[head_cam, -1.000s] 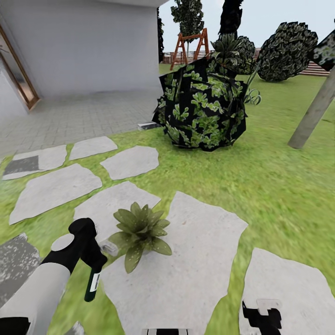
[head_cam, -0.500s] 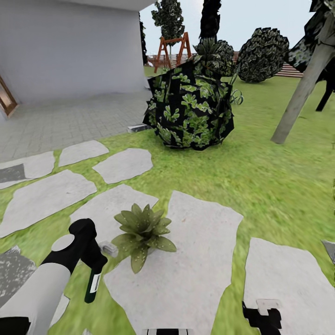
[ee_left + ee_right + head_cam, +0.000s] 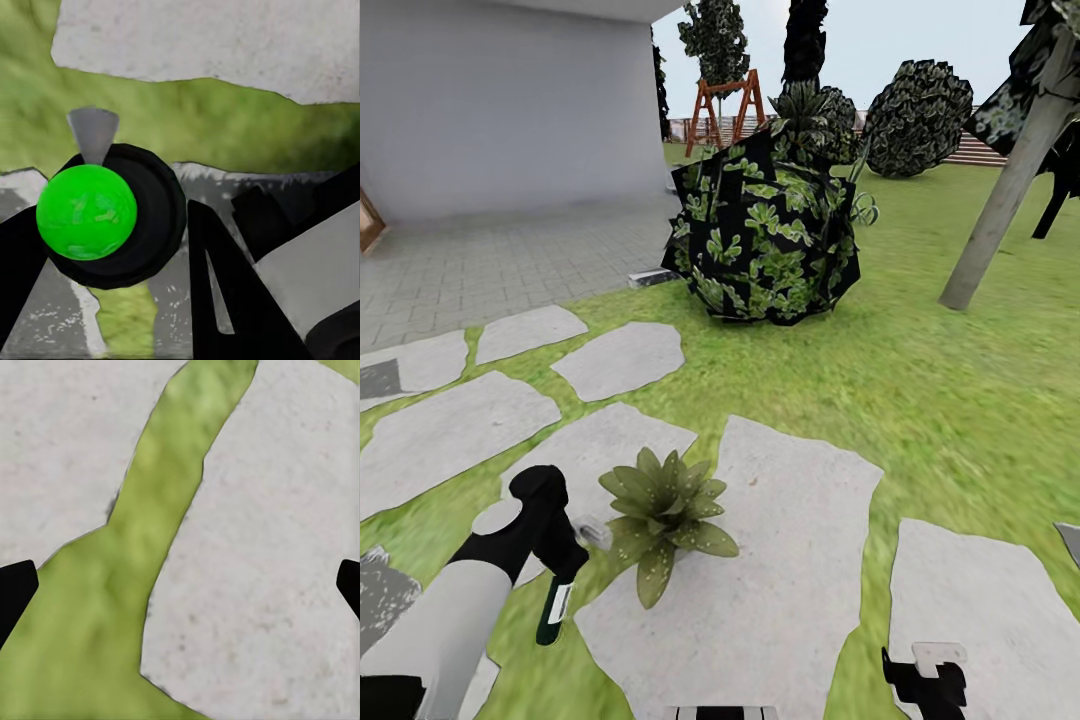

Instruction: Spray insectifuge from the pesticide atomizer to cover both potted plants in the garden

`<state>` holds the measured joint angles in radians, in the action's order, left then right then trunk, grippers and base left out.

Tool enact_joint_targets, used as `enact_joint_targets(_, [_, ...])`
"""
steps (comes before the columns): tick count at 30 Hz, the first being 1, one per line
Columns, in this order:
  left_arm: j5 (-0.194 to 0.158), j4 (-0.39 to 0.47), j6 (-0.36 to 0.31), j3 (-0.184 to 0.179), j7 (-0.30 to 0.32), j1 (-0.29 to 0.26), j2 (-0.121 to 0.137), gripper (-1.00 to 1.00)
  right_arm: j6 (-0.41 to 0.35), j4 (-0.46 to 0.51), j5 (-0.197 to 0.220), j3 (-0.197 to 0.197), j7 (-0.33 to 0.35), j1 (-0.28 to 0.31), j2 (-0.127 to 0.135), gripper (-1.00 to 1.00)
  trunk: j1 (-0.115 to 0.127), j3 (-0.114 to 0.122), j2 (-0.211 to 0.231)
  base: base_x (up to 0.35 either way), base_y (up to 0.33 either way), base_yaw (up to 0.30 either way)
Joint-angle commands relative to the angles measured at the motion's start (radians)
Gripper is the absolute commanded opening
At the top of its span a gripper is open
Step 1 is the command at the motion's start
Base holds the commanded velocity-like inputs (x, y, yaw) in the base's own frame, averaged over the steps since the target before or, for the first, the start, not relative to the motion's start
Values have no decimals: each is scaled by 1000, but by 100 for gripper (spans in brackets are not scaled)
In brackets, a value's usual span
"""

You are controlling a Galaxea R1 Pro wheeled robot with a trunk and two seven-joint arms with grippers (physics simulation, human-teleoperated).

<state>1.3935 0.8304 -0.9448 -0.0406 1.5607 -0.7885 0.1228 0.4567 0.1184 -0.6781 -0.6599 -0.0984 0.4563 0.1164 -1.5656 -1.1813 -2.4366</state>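
My left gripper is shut on the pesticide atomizer. Its dark green-black body hangs downward over the grass and its white trigger head points at a potted plant. That plant is a low rosette of green leaves on a stepping stone, just right of the nozzle. In the left wrist view the atomizer is a dark round shape with a bright green spot, sitting between my black fingers. My right gripper hangs low at the lower right, open and holding nothing. The second potted plant is out of view.
Grey stepping stones cross the lawn around me. A big dark leafy shrub stands ahead, with a slanted tree trunk to the right. A paved area and a white wall lie to the left.
The whole view has shifted left, so the camera has turned right. My left arm, the atomizer and the plant keep nearly the same places relative to each other.
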Motion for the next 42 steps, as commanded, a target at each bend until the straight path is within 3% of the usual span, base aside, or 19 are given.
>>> enact_joint_targets(1, [22,3,-9,-10,10,-3,0,-100,3,-2,-11,-5,-6,1,0,100,0,-1,0,0,0,0])
enact_joint_targets(2, [47,5,-7,-19,10,-23,0,-100,3,-2,-11,-5,-6,1,0,100,0,-1,0,0,0,0])
enact_joint_targets(4, [60,-3,-6,-24,10,-75,-1,-100,3,-3,-11,-4,-6,1,0,100,0,-1,0,0,0,0])
enact_joint_targets(9, [65,-11,-3,-26,10,-132,-4,-100,3,-3,-11,-4,-6,1,-1,100,0,-1,0,0,0,0])
enact_joint_targets(13, [64,-116,-3,-25,10,-191,-7,-100,3,-2,-11,-4,-6,1,-1,100,0,-1,0,0,0,0])
enact_joint_targets(22, [65,-145,-2,-25,10,-188,-8,-100,3,-3,-11,-4,-6,1,-1,100,0,-1,0,-35,0,-159])
enact_joint_targets(42, [68,-146,-3,-25,10,-193,-4,-100,3,-3,-11,-4,-6,1,-1,100,0,-1,0,-296,164,-263])
